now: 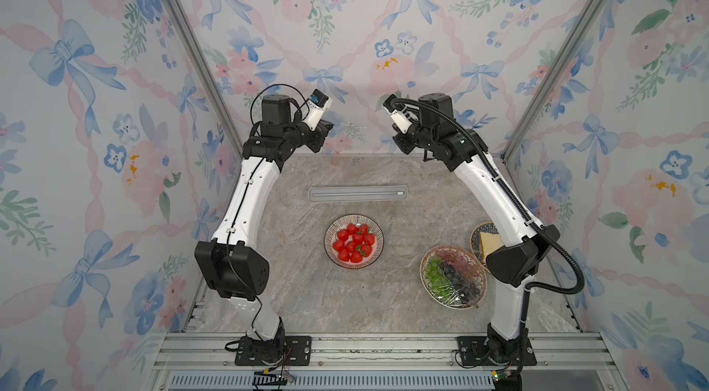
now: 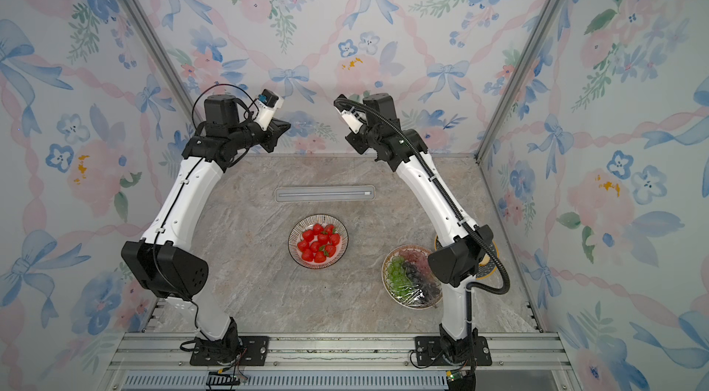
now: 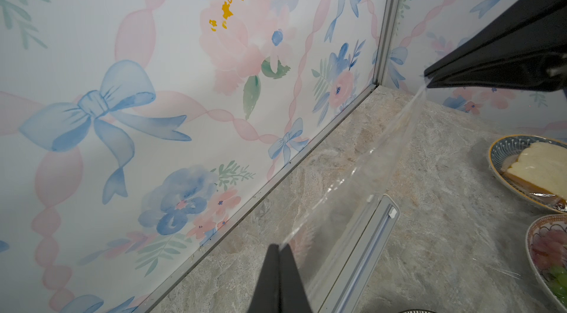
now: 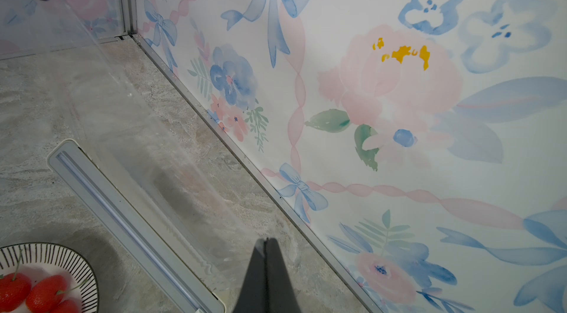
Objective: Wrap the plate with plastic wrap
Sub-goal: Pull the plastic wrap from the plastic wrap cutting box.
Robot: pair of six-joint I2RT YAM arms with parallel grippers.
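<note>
**Left pincer** (image 3: pixel 279 247): clenched on one upper corner of the plastic wrap (image 3: pixel 368 173). **Right pincer** (image 4: pixel 266 240): clenched on the opposite corner. Both hang well above the desk (image 1: pixel 299 293), close to the back wall, with the film stretched between them as a clear, faintly creased sheet.

From the two held corners the sheet slopes down toward the long narrow box (image 1: pixel 357 194), which lies flat on the desk below the pincers. Whether the film is joined to the roll at the box's slot or already cut free cannot be told.

On the robot's side of the box stands the striped plate (image 1: pixel 326 241) of strawberries, uncovered and about midway between the two arms. Two further plates sit by the right arm: a plate of grapes (image 1: pixel 422 268) with glossy film over it, and a plate of bread (image 1: pixel 475 233) partly hidden by the arm.

**Step in hand (judged):** drawing out a length of film large enough to cover the strawberry plate.

**Next move (judged):** both pincers need to carry the sheet together back over the box, taut and level, and then lower it onto the plate's rim. An uneven pull would likely let the film fold onto itself.
</note>
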